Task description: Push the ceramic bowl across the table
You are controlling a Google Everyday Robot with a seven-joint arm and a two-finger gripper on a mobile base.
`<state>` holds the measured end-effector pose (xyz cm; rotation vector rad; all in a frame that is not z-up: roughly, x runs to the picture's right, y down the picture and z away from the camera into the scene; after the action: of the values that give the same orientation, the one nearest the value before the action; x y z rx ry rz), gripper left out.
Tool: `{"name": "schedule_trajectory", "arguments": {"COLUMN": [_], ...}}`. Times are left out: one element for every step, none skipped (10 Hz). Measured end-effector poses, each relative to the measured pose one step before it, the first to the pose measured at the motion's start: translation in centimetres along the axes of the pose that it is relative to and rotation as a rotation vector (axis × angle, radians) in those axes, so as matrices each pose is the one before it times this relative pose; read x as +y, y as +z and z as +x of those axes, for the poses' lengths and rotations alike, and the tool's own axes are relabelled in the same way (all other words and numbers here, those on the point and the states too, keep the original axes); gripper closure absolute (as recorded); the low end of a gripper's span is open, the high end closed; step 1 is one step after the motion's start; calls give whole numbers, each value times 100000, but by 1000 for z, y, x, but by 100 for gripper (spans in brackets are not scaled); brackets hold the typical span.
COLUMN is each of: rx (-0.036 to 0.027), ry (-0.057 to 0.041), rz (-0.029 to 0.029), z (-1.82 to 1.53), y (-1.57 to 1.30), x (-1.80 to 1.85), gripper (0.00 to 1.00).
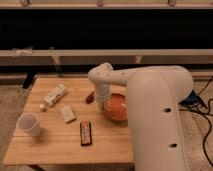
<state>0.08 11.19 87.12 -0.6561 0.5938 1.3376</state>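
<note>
Push step done, by my judgement. Ceramic bowl (118,106) sits frame centre, right part of table (55,146), partly behind white arm. Tool (103,106) at bowl's left rim, apparently touching; fingers cannot tell. Next move calls for opening and lifting away from bowl, no tipping. Bowl interior partly hidden; nothing visible inside. Paper cup (29,125) lower left, looks empty.
</note>
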Motion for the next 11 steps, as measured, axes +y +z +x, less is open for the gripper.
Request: {"name": "schedule_trajectory", "arguments": {"rx": [-252,-294,-355,-444,-329,-354,-1064,-1073,-1413,-2226,-1071], "ry": [1847,680,-381,-1270,-1194,-2074,-1371,-916,-975,-1375,-610], "rz": [1303,1094,210,-180,-174,-462,-402,220,2,-170,383], "z": [-1042,-914,-691,-639,-277,-97,-90,-21,-131,-301,-208], "y": [55,155,185,142,-25,-44,-432,-713,-895,-1653,-1211], "x": [-1758,-915,-90,484,468,847,468,73,161,310,-145], "gripper": [21,20,20,20,20,20,20,20,20,20,20]}}
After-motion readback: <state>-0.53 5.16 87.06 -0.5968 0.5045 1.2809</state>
